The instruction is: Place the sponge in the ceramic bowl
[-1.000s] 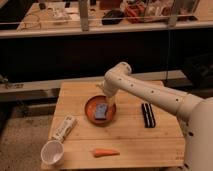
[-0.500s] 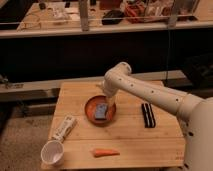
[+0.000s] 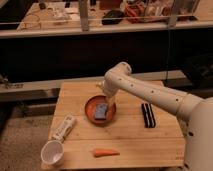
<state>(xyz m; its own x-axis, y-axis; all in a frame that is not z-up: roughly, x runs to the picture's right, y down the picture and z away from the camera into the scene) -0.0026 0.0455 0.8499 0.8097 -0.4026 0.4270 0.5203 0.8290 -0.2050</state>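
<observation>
The grey-blue sponge (image 3: 101, 111) lies inside the reddish-brown ceramic bowl (image 3: 90, 106), which sits near the middle of the wooden table (image 3: 135, 137). My gripper (image 3: 108, 101) hangs over the bowl's far right part, right at the sponge's far end. The white arm reaches in from the right and hides the gripper's upper part. I cannot tell whether the gripper touches the sponge.
A flat black ridged rectangle (image 3: 147, 115) lies to the right of the bowl. A white packet (image 3: 64, 127) lies to the bowl's front left, and a white paper cup (image 3: 52, 152) stands at the front left corner. An orange carrot (image 3: 105, 152) lies near the front edge.
</observation>
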